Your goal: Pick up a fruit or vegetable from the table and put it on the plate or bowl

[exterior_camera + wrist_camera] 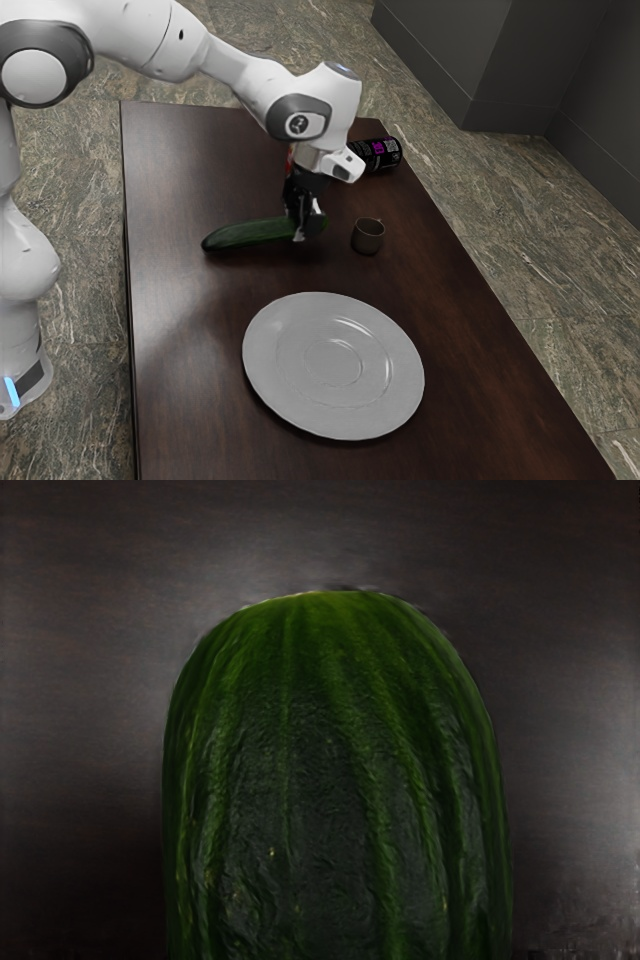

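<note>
A dark green cucumber (pixel 255 234) lies on the dark wooden table (pixel 180 330), left of the table's middle in the exterior view. My gripper (pixel 304 226) is down at the cucumber's right end, straddling it. In the wrist view the cucumber (pixel 335 800) sits large and close right under my hand, its rounded end pointing away over the table top. A grey round plate (pixel 333 364) rests on the table nearer the front, below and a little right of the cucumber, with nothing on it.
A small dark metal cup (pixel 368 236) stands just right of my gripper. A black can with a purple label (pixel 376 155) lies on its side behind my hand, near the table's far edge. Stone floor surrounds the table.
</note>
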Robot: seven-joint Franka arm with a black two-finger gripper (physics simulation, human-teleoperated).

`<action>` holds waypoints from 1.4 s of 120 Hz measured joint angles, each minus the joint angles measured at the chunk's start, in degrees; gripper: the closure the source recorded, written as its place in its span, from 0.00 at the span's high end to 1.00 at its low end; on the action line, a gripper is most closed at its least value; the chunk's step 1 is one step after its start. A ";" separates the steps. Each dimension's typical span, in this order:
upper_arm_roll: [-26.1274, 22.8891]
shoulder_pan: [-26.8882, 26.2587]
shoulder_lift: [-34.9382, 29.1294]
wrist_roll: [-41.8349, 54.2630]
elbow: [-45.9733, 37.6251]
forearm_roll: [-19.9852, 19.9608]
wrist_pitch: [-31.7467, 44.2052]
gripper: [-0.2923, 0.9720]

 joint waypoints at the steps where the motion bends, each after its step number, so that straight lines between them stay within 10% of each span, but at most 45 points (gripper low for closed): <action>1: 0.02 0.02 0.01 -0.03 0.22 -0.01 -0.43 0.43; 118: -1.54 -21.55 11.92 -4.69 23.45 -0.44 -19.52 0.36; 152: -1.33 -28.02 16.62 -6.08 26.83 -0.44 -19.84 0.40; 168: -0.98 -28.67 17.74 -6.36 27.16 -0.31 -19.68 0.61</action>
